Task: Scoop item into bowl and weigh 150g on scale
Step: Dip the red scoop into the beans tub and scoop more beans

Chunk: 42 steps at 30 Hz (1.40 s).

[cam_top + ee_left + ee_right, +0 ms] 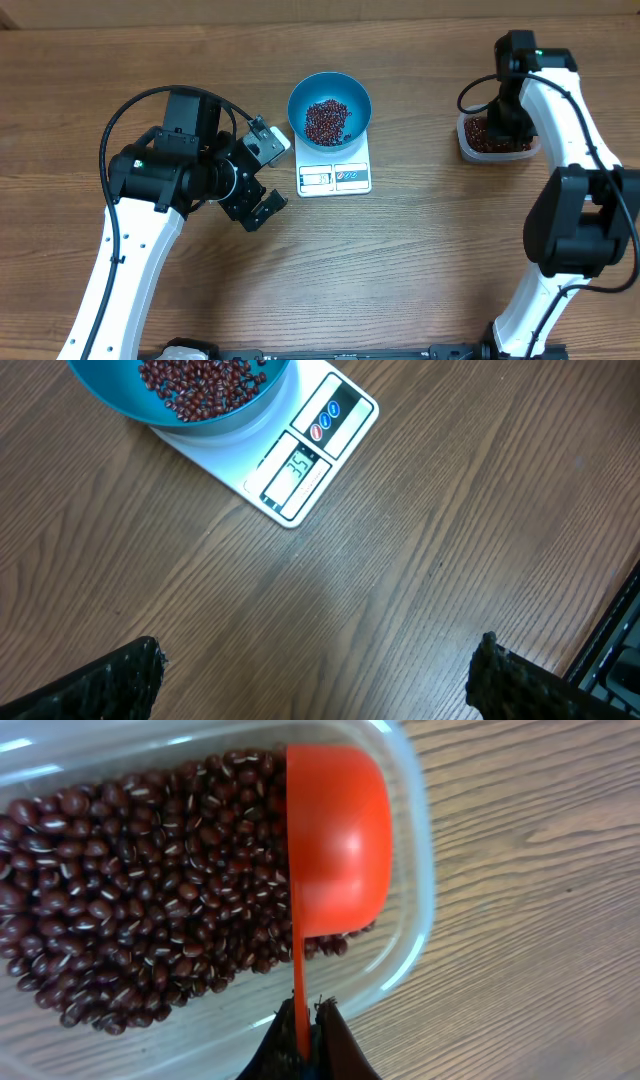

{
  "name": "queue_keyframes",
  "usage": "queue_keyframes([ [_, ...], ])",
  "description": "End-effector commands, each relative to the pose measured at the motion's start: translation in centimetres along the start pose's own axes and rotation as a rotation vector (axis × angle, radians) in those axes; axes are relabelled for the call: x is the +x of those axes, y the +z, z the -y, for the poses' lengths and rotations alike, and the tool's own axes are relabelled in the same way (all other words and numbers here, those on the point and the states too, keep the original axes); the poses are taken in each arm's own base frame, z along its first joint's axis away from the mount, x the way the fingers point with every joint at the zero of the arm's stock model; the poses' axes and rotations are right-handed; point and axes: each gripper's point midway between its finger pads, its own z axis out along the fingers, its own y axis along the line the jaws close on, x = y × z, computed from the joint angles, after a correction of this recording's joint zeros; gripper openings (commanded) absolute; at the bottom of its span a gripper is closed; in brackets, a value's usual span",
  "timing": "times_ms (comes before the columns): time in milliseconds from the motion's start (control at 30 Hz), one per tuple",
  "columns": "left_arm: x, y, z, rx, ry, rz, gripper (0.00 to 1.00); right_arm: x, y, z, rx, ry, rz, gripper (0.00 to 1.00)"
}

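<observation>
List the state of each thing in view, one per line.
Scale, switched on, digits showing.
Blue bowl, on the scale, partly filled with beans.
Clear tub, holding beans.
Orange scoop, in the tub, rounded back facing the camera.
Left gripper, open, empty.
Right gripper, shut on the scoop handle.

The left arm [125, 265] and the right arm [565, 115] both have smooth white shells on the long links and bulky black housings at the joints. Thin black cables [108, 135] loop over the joints, and a green light [537, 52] shows on the right one. The left pincer [315, 672] has black, finely bumped fingers [115, 685].
</observation>
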Motion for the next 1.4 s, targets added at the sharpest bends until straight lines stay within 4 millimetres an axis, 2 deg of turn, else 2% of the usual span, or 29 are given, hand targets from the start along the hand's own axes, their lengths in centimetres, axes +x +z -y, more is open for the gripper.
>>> queue_keyframes([
  [0, 0.0, -0.4, 0.0, -0.011, -0.017, 0.012, 1.0, 0.4, 1.2, -0.1, 0.02, -0.015, -0.037, 0.04],
  [133, 0.0, -0.4, 0.0, -0.011, -0.017, 0.012, 1.0, 1.4, 0.9, -3.1, -0.154, -0.103, -0.078, 0.04],
  [533, 0.0, -0.4, 0.0, -0.011, -0.017, 0.012, 1.0, 2.3, -1.0, -6.5, -0.393, -0.14, -0.11, 0.04],
  [733, 0.0, -0.4, 0.0, -0.011, -0.017, 0.012, 1.0, 2.6, -1.0, -6.3, -0.424, -0.123, -0.129, 0.04],
  [933, 0.0, -0.4, 0.0, -0.011, -0.017, 0.012, 1.0, 2.5, -1.7, -7.1, -0.587, -0.092, -0.139, 0.04],
  [1167, 0.0, -0.4, 0.0, -0.011, -0.017, 0.012, 1.0, 1.8, -1.9, -5.4, -0.779, 0.041, -0.145, 0.04],
  [1267, 0.0, -0.4, 0.0, -0.011, -0.017, 0.012, 1.0, 1.7, -2.9, -5.4, -0.926, 0.018, -0.11, 0.04],
  [1367, 0.0, -0.4, 0.0, -0.011, -0.016, 0.013, 1.0, 1.9, -2.5, -4.7, -0.974, 0.056, -0.12, 0.04],
])
